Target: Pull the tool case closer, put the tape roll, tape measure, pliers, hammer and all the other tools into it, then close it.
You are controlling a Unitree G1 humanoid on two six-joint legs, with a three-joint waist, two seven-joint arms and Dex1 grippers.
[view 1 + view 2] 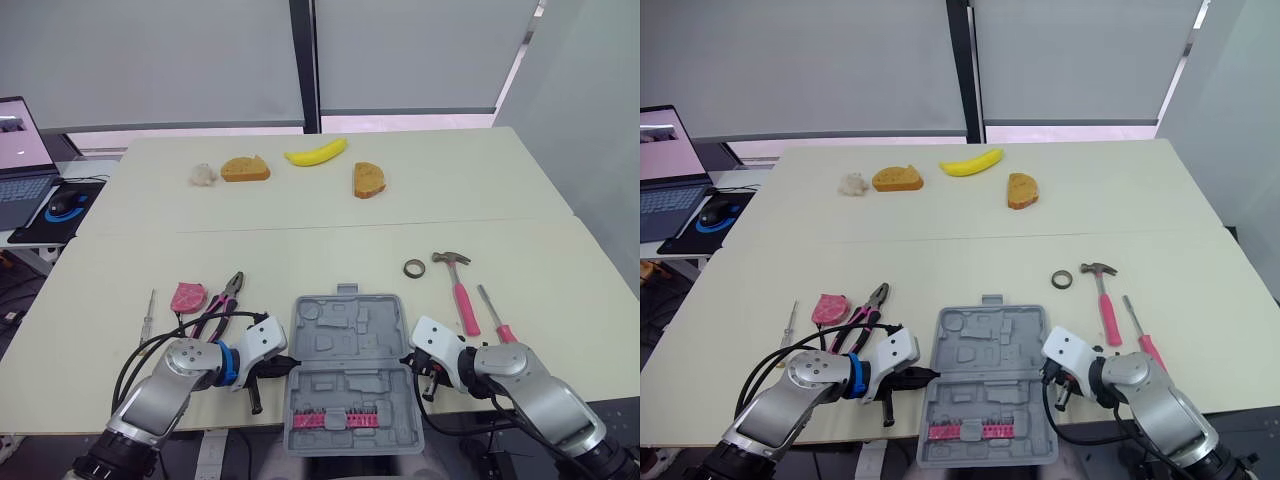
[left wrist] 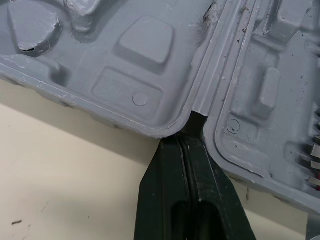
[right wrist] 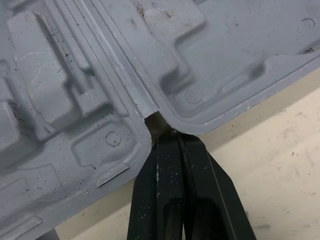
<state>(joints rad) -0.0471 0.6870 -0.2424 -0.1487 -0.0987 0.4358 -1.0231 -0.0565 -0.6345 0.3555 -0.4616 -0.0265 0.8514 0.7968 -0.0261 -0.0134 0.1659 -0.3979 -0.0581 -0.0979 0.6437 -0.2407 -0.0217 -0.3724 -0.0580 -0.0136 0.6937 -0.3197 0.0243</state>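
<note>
The grey tool case (image 1: 347,340) lies open at the table's front middle, with a pink bit strip (image 1: 335,418) in its near half. My left gripper (image 1: 282,366) is shut, its tips (image 2: 186,142) pushed into the hinge notch on the case's left side. My right gripper (image 1: 408,362) is shut too, its tips (image 3: 169,136) in the right hinge notch. Left of the case lie the pliers (image 1: 222,305), a pink tape measure (image 1: 187,296) and a thin screwdriver (image 1: 148,313). To the right lie the tape roll (image 1: 414,268), the pink-handled hammer (image 1: 458,285) and a pink screwdriver (image 1: 496,314).
On the far table half lie a banana (image 1: 316,153), two bread pieces (image 1: 245,169) (image 1: 368,180) and a small white lump (image 1: 203,175). A laptop (image 1: 22,160) and a mouse (image 1: 62,205) sit on a side desk at far left. The case's near edge overhangs the table front.
</note>
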